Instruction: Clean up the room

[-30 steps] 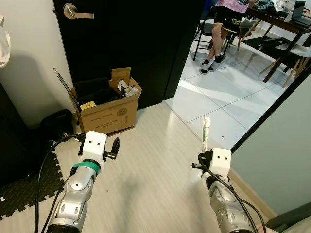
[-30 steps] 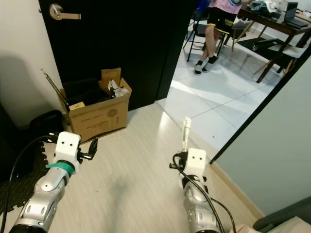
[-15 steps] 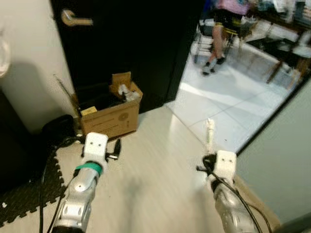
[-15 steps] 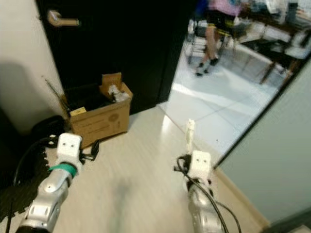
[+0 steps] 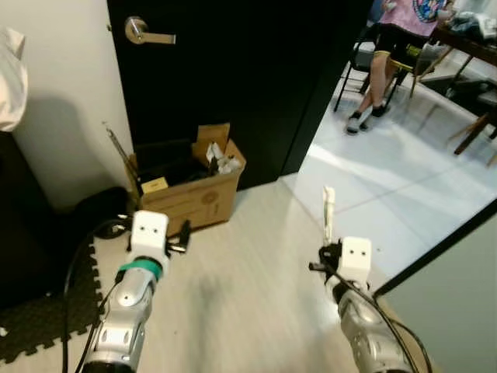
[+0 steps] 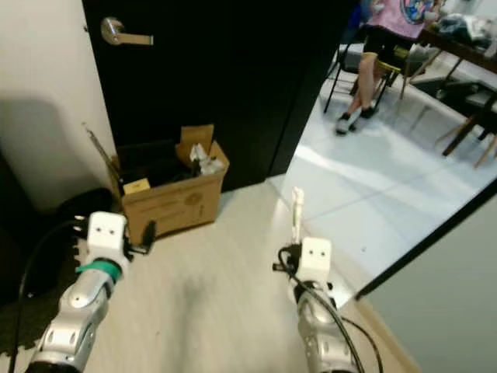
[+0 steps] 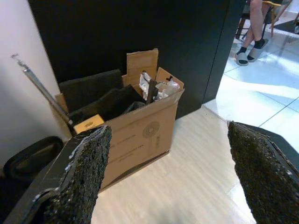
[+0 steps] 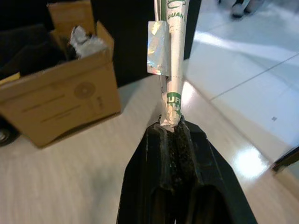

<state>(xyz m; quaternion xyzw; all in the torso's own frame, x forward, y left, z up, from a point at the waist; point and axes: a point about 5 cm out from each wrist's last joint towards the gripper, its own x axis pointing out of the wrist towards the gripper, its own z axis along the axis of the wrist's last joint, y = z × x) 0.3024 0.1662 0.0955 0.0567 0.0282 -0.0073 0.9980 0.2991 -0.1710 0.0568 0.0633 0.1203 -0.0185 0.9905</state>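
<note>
My right gripper (image 8: 171,122) is shut on a crumpled white wrapper (image 8: 171,60) with green print and a strip of foil; the wrapper (image 5: 328,211) sticks up above the wrist. An open cardboard box (image 5: 191,189) full of dark cloth and crumpled trash stands on the floor against the black door, ahead and to my left. My left gripper (image 7: 168,172) is open and empty, its two rough black pads (image 7: 80,172) framing the box (image 7: 126,126) from a short way off.
The black door (image 5: 233,70) with its silver handle (image 5: 144,31) stands open onto a white tiled room. A person (image 5: 388,54) stands in front of a chair by a table there. Black foam mat (image 5: 39,326) and a dark bag (image 5: 97,210) lie at my left; a grey wall edge (image 5: 458,249) is at my right.
The camera has shifted, and the box and door now sit a little further right and lower in the picture. Both grippers have moved; the right still holds the wrapper.
</note>
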